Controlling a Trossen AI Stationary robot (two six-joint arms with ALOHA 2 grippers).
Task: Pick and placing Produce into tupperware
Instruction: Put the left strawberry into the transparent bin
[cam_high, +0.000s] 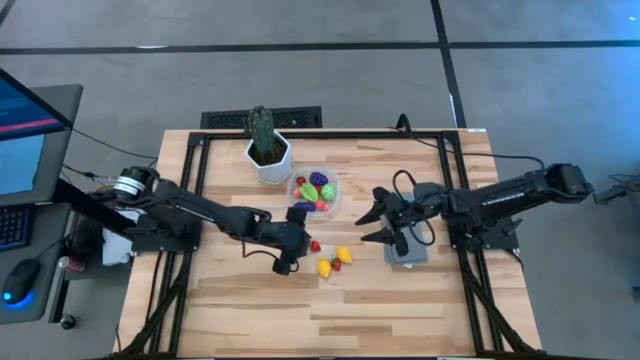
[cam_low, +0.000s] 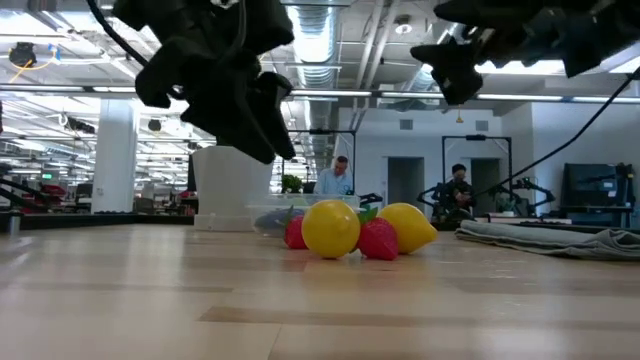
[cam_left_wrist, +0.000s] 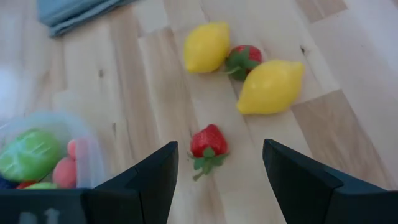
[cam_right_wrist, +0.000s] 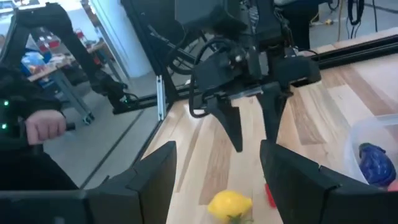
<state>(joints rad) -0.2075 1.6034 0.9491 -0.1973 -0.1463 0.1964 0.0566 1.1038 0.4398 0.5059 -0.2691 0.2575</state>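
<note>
hovering left gripper (cam_left_wrist: 214, 180) | fingers spread wide | strawberry (cam_left_wrist: 208, 144) lies between them, untouched

A cactus (cam_high: 261, 130) stands upright in a white pot (cam_high: 270, 160) at the table's (cam_high: 400, 310) far edge. A grey cloth (cam_high: 408, 253) lies flat right of centre. Off the table's left side sit a monitor (cam_high: 22, 135), keyboard (cam_high: 14, 226) and mouse (cam_high: 22, 279). Two people (cam_low: 340, 176) sit far back in the room.

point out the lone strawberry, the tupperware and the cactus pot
strawberry (cam_left_wrist: 209, 142), left wrist view, on its red body
tupperware (cam_high: 331, 199), high view, on its clear rim
cactus pot (cam_high: 277, 167), high view, on its white wall
</note>
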